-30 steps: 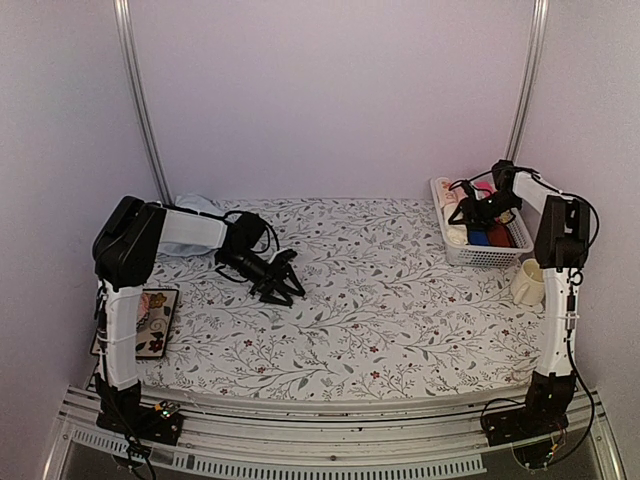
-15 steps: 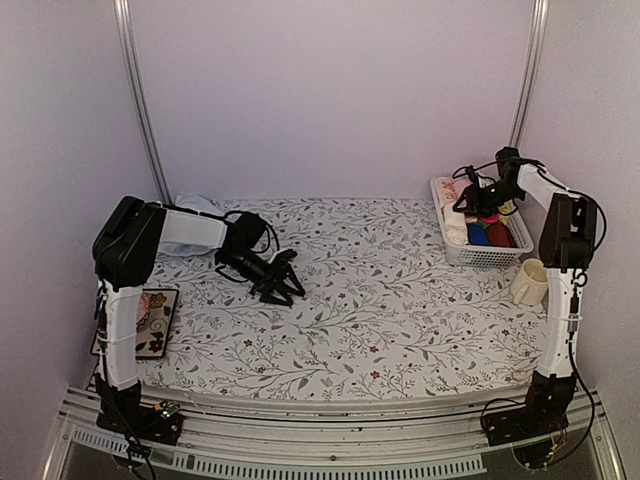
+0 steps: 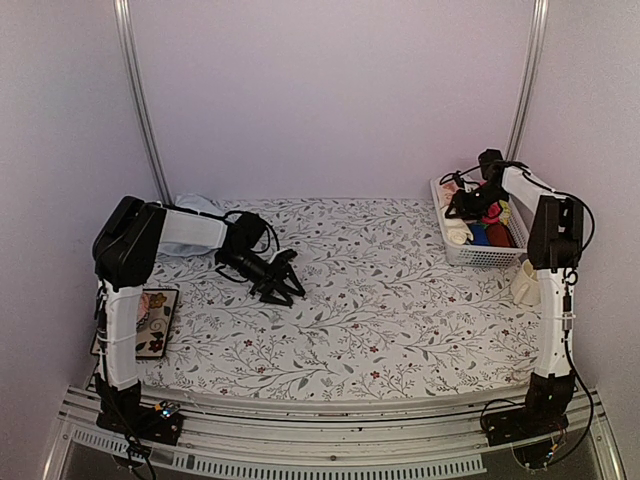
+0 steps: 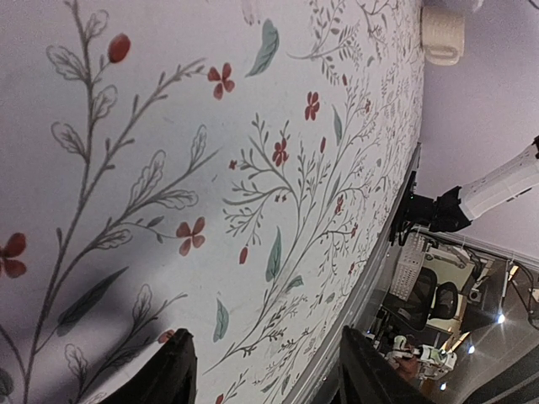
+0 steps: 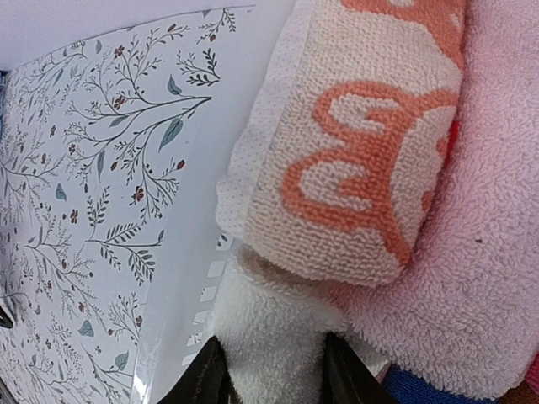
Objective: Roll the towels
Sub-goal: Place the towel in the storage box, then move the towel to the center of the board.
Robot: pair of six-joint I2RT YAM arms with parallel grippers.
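Note:
My right gripper (image 3: 463, 204) reaches into the far end of the white basket (image 3: 490, 259) at the back right. In the right wrist view its fingers (image 5: 275, 370) press both sides of a fluffy cream towel (image 5: 274, 332), which bulges out above them. That towel lies along the basket's left wall, under a cream cloth with orange patterning (image 5: 362, 143). A pale bluish towel (image 3: 195, 205) lies crumpled at the back left, behind the left arm. My left gripper (image 3: 283, 285) hovers low over the flowered tablecloth. Its jaws (image 4: 269, 370) are open with nothing between them.
The basket also holds a pink cloth (image 5: 488, 210) and a dark blue one (image 5: 421, 389). A cream mug (image 3: 527, 283) stands just in front of the basket. A patterned card (image 3: 155, 322) lies at the left table edge.
My right gripper has moved toward the far end of the basket and its jaws have narrowed onto the cream towel. The left arm has not moved.

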